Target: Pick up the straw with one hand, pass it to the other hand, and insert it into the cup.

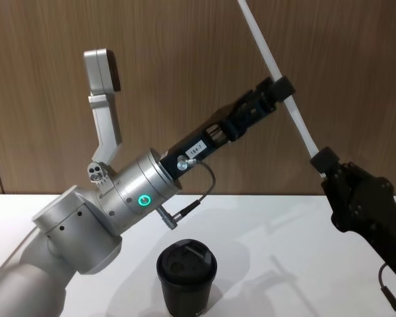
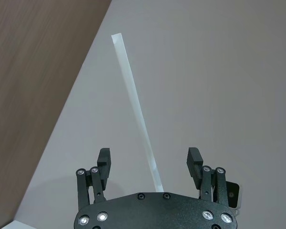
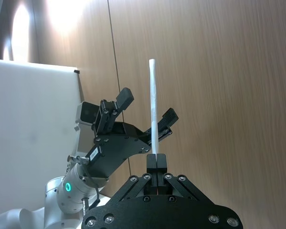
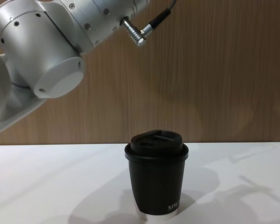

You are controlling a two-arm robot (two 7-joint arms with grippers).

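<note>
1. The straw is up in the air in front of the wood wall. In the head view it's tilted, with the top end leaning toward the robot's left and running out of the top of the shot.
2. The right end effector has the straw's bottom end. In the right wrist view its fingers are pinched fully together on the tube, which sticks straight out from them.
3. The left end effector sits higher up the straw, about mid-length, with one finger on either side of it. In the left wrist view the jaws are wide open and the straw runs through the gap with space on both sides, so it's not gripping anything.
4. The silver left arm reaches up and across from the left, with its green ring light on and a grey cable looping off it.
5. The cup stands upright on the white counter with its lid on, below the left arm and well apart from the straw. The chest view shows it from the side, with white lettering low down
</note>
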